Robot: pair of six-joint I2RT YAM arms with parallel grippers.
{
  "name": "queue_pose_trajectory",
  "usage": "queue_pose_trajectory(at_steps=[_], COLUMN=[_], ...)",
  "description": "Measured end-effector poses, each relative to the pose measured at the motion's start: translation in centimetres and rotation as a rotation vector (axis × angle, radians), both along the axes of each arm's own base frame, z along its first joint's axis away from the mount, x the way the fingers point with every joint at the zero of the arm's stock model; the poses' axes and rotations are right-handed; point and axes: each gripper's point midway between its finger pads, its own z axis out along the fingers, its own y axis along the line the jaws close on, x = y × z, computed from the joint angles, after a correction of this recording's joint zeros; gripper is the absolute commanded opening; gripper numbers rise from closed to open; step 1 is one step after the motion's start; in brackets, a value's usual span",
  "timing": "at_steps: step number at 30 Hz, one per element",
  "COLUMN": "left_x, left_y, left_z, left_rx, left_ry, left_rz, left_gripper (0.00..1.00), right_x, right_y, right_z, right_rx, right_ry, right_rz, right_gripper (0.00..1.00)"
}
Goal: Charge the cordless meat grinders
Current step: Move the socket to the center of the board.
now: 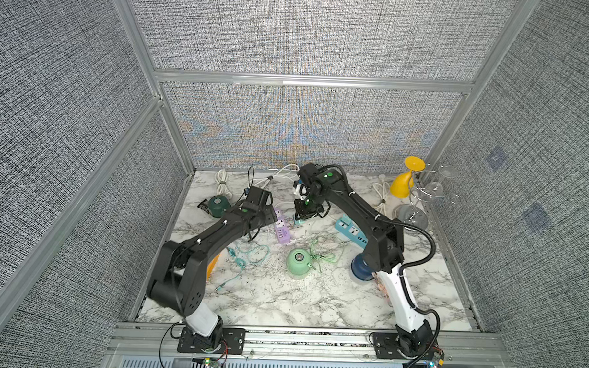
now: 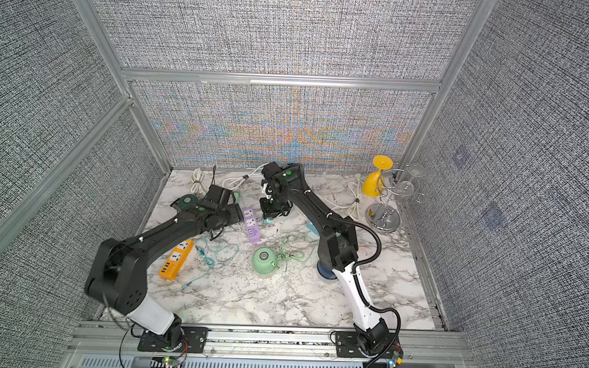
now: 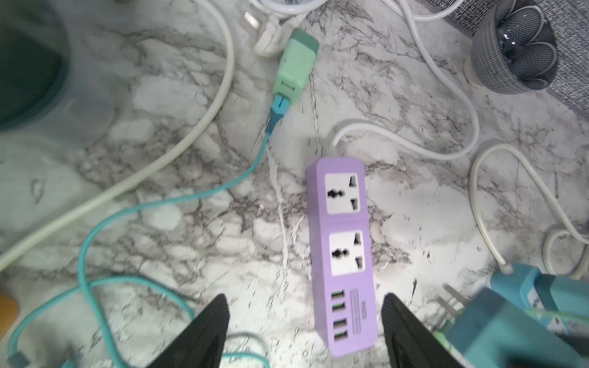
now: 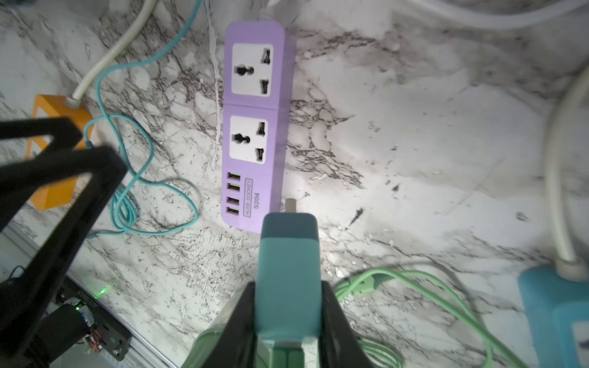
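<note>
My right pincer (image 4: 287, 306) grips the teal plastic charger block (image 4: 288, 255), my left pincer (image 3: 304, 306) gapes wide above the purple rectangular power strip (image 4: 255, 127), the mint-green dome-shaped grinder (image 1: 298, 263) sits mid-worktop (image 1: 282, 302), so next, I reckon, its prongs (image 4: 290, 204) need lining up with a socket (image 4: 247, 138).

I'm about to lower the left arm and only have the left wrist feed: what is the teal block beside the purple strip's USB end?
Observer: It's a teal adapter, gripped in the right claw, with its prong close to the USB end of the purple strip.
Operator: Fine. Where is the mint grinder? I can't see it.
Observer: The mint green grinder stands upright, nearer the robot's base than that strip.
</note>
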Motion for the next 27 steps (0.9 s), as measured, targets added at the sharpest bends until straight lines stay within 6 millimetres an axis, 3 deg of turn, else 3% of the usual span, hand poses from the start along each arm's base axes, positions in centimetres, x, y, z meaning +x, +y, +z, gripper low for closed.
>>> queue_pose_trajectory(at_steps=[7, 10, 14, 19, 23, 27], left_x=[6.7, 8.0, 8.2, 7.9, 6.3, 4.2], left_y=[-2.8, -3.1, -3.0, -3.7, -4.9, -6.0], left_z=[-4.0, -6.0, -7.0, -8.8, -9.6, -9.5], left_rx=[0.095, 0.141, 0.181, 0.198, 0.209, 0.174], left_ry=[0.099, 0.154, 0.199, 0.254, 0.283, 0.301], left_rz=[-0.084, -0.102, -0.111, -0.139, -0.178, -0.201], left_gripper=[0.72, 0.72, 0.71, 0.58, 0.48, 0.47], right_x=[-0.9, -1.7, -2.5, -3.0, -2.9, -2.7], right_y=[-3.0, -3.4, -3.5, -3.2, -3.0, -2.7], right_z=[3.8, 5.1, 5.5, 5.3, 5.2, 4.9], right_rx=[0.025, 0.047, 0.074, 0.092, 0.1, 0.099], right_ry=[-0.067, -0.088, -0.095, -0.093, -0.094, -0.093], right_rz=[-0.045, -0.041, -0.032, -0.019, -0.009, 0.007], right_gripper=[0.0, 0.0, 0.0, 0.0, 0.0, 0.0])
